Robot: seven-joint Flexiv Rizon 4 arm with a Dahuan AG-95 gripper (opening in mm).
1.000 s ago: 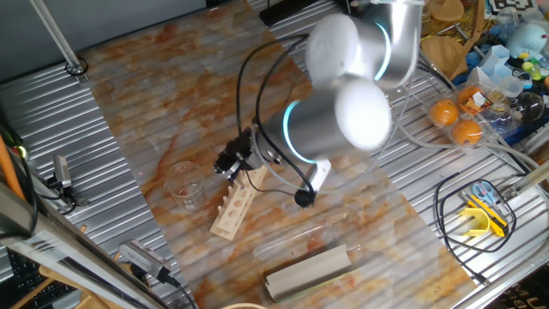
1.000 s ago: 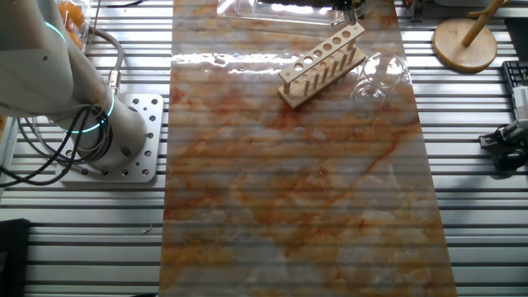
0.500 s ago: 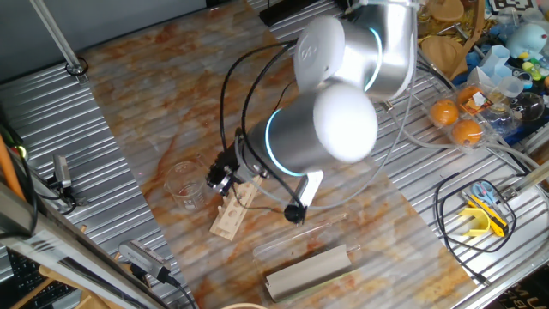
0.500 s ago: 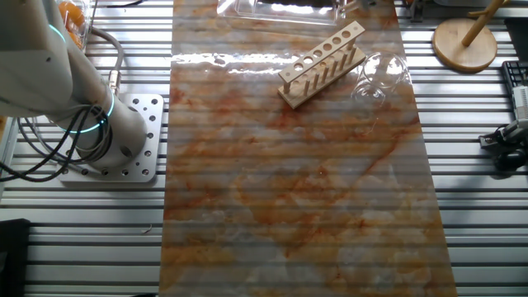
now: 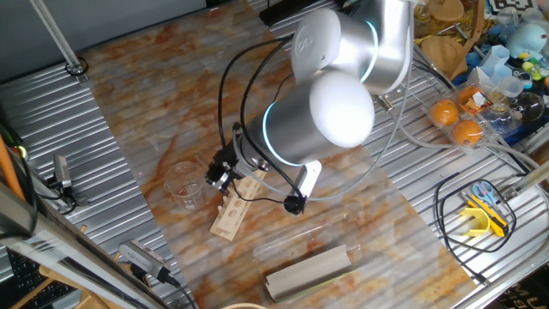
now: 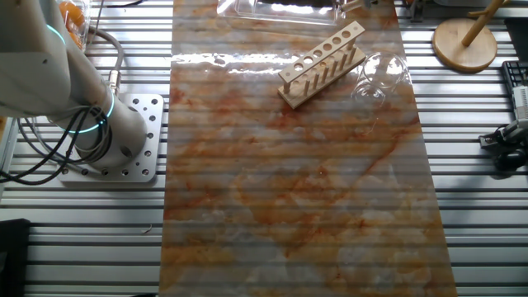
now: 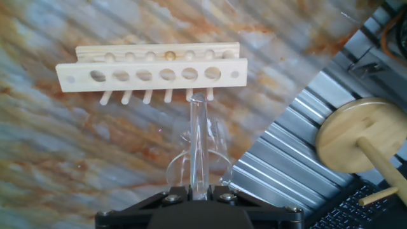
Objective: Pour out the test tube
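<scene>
Arm nudged left vs prior; fingers point(image 7: 198, 189) clamped on test tube point(image 7: 198, 143), over beaker point(image 7: 216, 149).

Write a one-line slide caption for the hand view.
Gripper holding the test tube over the beaker, beside the wooden rack.

1 test tube point(image 7: 197, 143), 1 rack point(image 7: 151, 71), 1 beaker point(image 5: 184, 183)

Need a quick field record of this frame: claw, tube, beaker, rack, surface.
claw: shut on the test tube, above the mat
test tube: clear glass, held at one end, extends from the claw toward the rack, over the beaker
beaker: clear, empty-looking, beside the rack, below the tube
rack: wooden, holes all empty, on the mat
surface: marbled orange mat
</scene>
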